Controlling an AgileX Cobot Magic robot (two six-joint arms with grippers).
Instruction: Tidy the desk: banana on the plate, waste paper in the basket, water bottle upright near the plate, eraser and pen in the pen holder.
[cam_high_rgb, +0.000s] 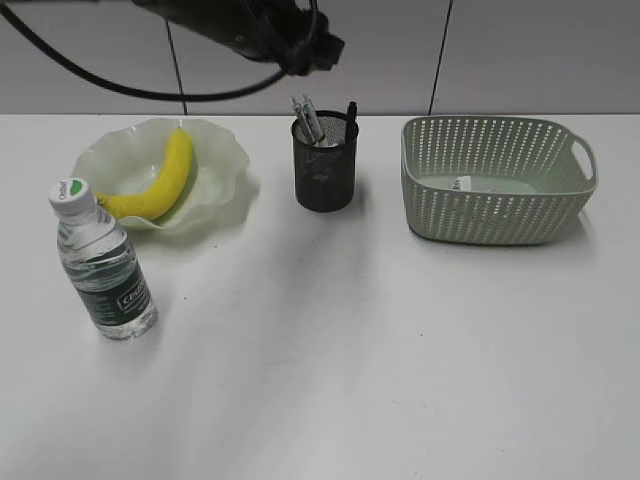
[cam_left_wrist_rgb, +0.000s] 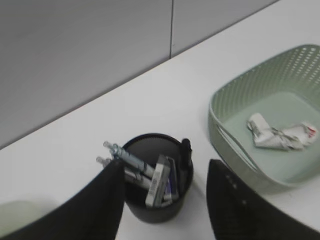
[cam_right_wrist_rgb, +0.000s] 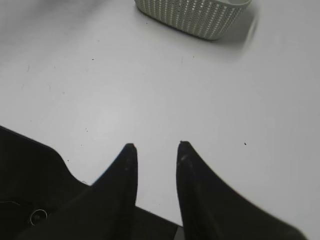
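Nearest to me, the water bottle (cam_high_rgb: 103, 263) stands upright on the desk (cam_high_rgb: 350, 350), cap up, just in front of the plate (cam_high_rgb: 215, 195). That is where the job wants it: close to the plate but not on it, so the dish stays free for fruit.

Behind it the banana (cam_high_rgb: 160, 180) lies inside the plate, its curve following the hollow, which I judge keeps it from rolling off the wavy rim.

My right gripper (cam_right_wrist_rgb: 155, 147) hangs high over bare desk, its fingers (cam_right_wrist_rgb: 127, 165) a little apart with nothing between them; it has no object under it, and the basket (cam_right_wrist_rgb: 192, 15) lies well beyond it.

Further back, my left gripper (cam_left_wrist_rgb: 165, 170) hovers right above the pen holder (cam_left_wrist_rgb: 157, 182). Its fingers (cam_left_wrist_rgb: 107, 200) stand wide apart, one on each side of the cup's mouth, and they hold nothing. Inside the cup I see pens (cam_left_wrist_rgb: 127, 160) leaning against the mesh and a flat wrapped block that I take to be the eraser (cam_left_wrist_rgb: 157, 182), standing on end. The spread fingers over the open mouth fit a drop into the cup.

Farthest to the right, the waste paper (cam_left_wrist_rgb: 280, 135) lies crumpled on the basket floor, well clear of the walls.

By my reading every item sits where it belongs.
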